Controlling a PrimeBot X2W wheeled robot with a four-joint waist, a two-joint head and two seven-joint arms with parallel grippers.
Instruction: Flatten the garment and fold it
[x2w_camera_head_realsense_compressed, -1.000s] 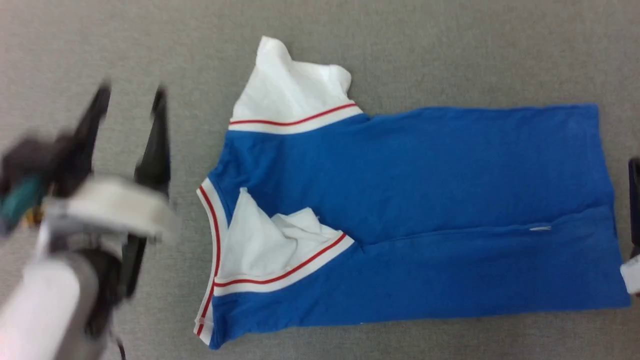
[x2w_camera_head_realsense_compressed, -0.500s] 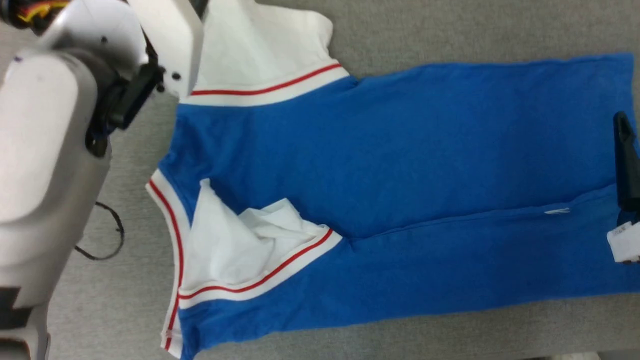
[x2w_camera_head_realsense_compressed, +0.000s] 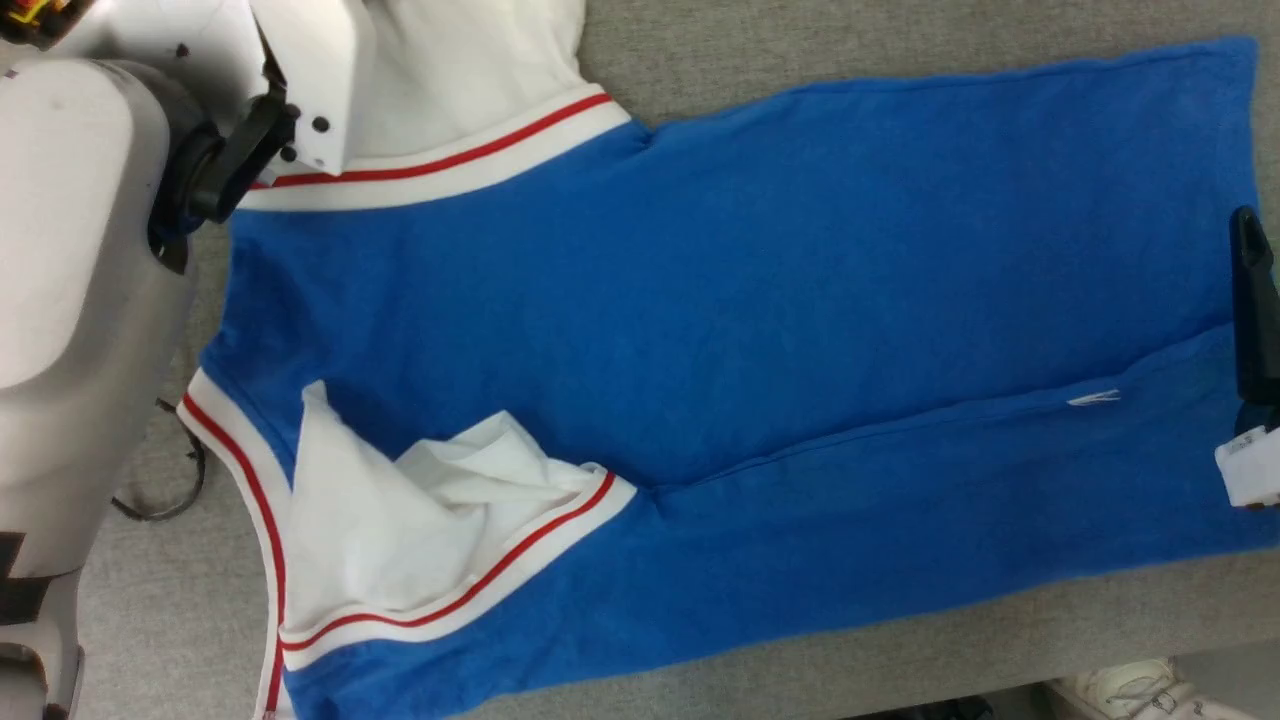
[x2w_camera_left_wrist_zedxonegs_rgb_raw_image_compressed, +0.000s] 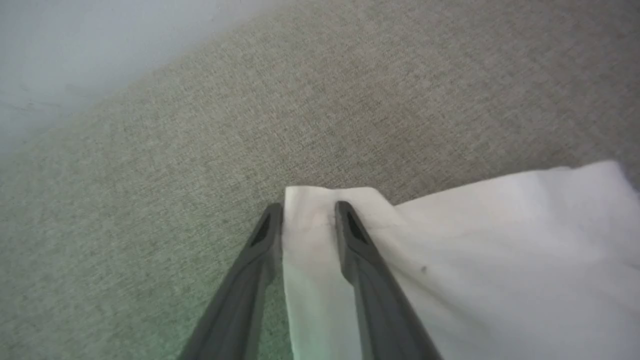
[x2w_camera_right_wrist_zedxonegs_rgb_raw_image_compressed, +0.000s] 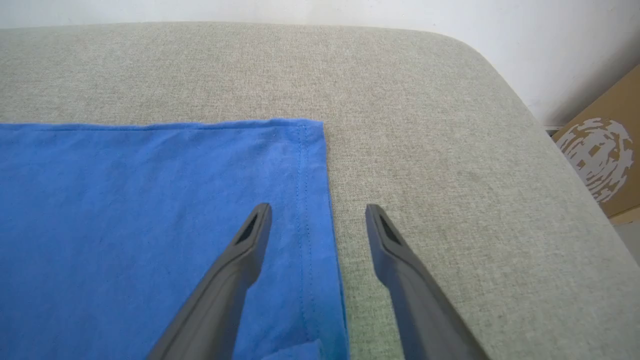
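Garment (x2w_camera_head_realsense_compressed: 700, 300): the blue T-shirt lies lengthwise across the grey padded tabletop (x2w_camera_head_realsense_compressed: 850, 30), collar trim (x2w_camera_head_realsense_compressed: 235, 470) toward your left and hem (x2w_camera_right_wrist_zedxonegs_rgb_raw_image_compressed: 312, 200) toward your right. The near long side is already turned in over the body. The near sleeve (x2w_camera_head_realsense_compressed: 400, 530) sits on top of it, crumpled rather than flat. The far sleeve (x2w_camera_head_realsense_compressed: 470, 90) juts out past the body, unfolded.

Left gripper (x2w_camera_left_wrist_zedxonegs_rgb_raw_image_compressed: 309, 207): its jaws are part-way apart and straddle the corner of that far sleeve. White cloth shows between the fingers, one finger just off the sleeve edge. No pinch is visible, and nothing is lifted. In the head view the pale forearm (x2w_camera_head_realsense_compressed: 70, 300) covers the sleeve's outer end.

Right gripper (x2w_camera_right_wrist_zedxonegs_rgb_raw_image_compressed: 318, 210): its jaws are spread wide at the far hem corner, one finger over blue cloth and the other over bare tabletop. It holds nothing.

Step, as I read it: you are setting up the second lengthwise fold, far side over toward near.

Next move calls for:
- Bring both grippers shut on cloth, taking the full edge and not just the top layer.
- Lift both ends evenly, so the far edge travels as one straight line.
- Watch the crumpled near sleeve. Folding over it will likely trap a lump.
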